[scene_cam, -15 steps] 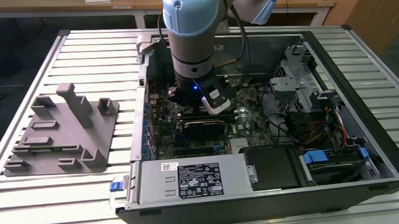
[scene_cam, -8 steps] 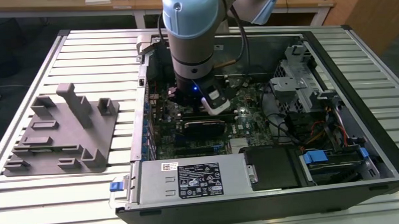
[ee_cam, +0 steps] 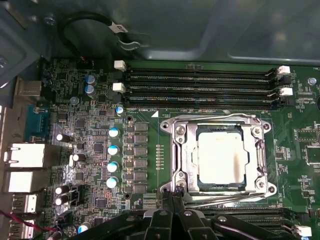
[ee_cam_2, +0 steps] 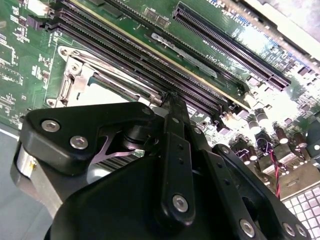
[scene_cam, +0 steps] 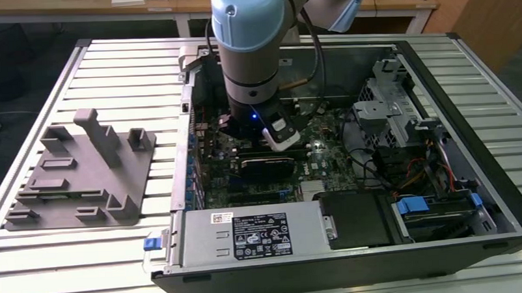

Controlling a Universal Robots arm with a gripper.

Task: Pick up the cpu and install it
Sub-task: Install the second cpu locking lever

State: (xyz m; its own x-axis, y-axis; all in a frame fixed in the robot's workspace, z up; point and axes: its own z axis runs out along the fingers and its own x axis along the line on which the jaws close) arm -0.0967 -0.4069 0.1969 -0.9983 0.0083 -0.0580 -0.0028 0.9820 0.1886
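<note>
First wrist view: the cpu (ee_cam: 221,159) sits square in the motherboard socket (ee_cam: 180,165), inside the metal retention frame, so seating looks done. The gripper (ee_cam: 172,196) hangs just beside the socket's edge, fingers pressed together, holding nothing and clear of the chip

A slatted metal table (scene_cam: 110,73) carries a grey fixture tray (scene_cam: 80,185) and an open computer case (scene_cam: 349,182)
</note>
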